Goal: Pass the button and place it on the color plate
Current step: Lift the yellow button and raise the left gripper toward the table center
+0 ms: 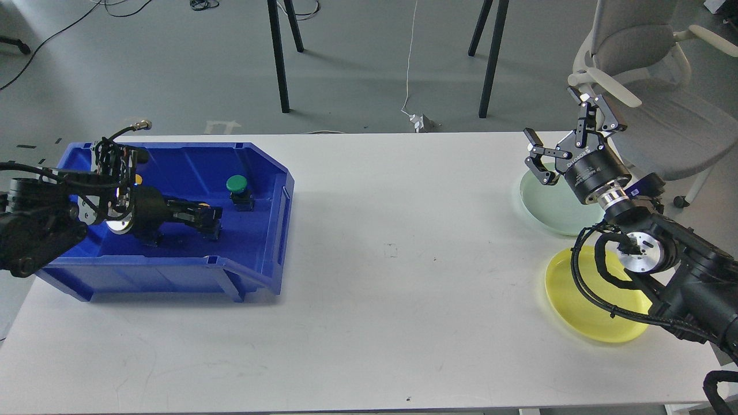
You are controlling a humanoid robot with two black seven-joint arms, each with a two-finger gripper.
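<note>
Two pincers: my left pincer reaches inside the bin, grip state unclear, green button just beyond; right pincer spread wide, awaiting handover above pale plate.

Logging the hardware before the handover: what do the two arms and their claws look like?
Both arms are black with silver metal rings at the wrists and loose black cables looped alongside. The right claw has two black linkage fingers on a round black body with white lettering. The left claw is black.
</note>
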